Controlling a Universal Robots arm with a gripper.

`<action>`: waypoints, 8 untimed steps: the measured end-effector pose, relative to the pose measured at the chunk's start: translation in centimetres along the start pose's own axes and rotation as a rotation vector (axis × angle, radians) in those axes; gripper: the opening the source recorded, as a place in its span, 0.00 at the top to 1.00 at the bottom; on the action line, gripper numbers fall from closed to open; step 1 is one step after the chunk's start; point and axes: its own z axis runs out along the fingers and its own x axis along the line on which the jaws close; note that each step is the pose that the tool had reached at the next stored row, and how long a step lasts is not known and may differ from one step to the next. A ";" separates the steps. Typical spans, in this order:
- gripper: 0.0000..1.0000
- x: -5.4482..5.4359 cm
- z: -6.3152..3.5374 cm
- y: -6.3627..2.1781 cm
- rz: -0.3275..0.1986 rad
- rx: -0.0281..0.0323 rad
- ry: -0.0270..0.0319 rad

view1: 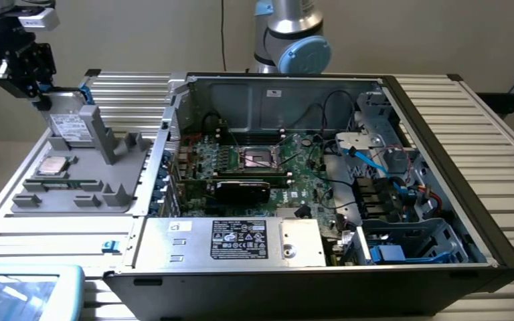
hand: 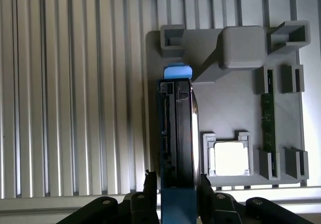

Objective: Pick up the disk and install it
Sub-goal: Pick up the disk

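Gripper, black and two-fingered, at the exterior view's far left. It points down over a grey holder and is clamped on the disk, with one finger against each broad face.

The disk stands upright on its edge in the holder, with its upper end between the fingers and its lower end seated below the gripper. Seen from outside, its face is silver-grey metal with a white printed label, and a blue plastic rail runs up the edge turned away from the gripper. Seen from the wrist, the disk is edge-on: a narrow dark side with connector slots, a thin silver rim along one face, and blue plastic at both ends.

Below the gripper and just beside the disk, a square silver chip lies flat in its own pocket of the holder. A green memory strip stands in slots farther out from the gripper. The holder's tall post rises close to the disk's far end.

The holder rests on a ribbed aluminium table.

Well apart from the gripper, toward the exterior view's right, lies an open computer case. Its green mainboard is exposed, and a grey metal box with a black label sits along the near side.
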 end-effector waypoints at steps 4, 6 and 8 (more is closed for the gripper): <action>0.57 0.0 0.01 0.00 0.000 0.0024 -0.0001; 0.57 0.0 0.01 0.00 0.000 0.0024 -0.0001; 0.57 0.0 0.01 0.00 0.000 0.0017 -0.0001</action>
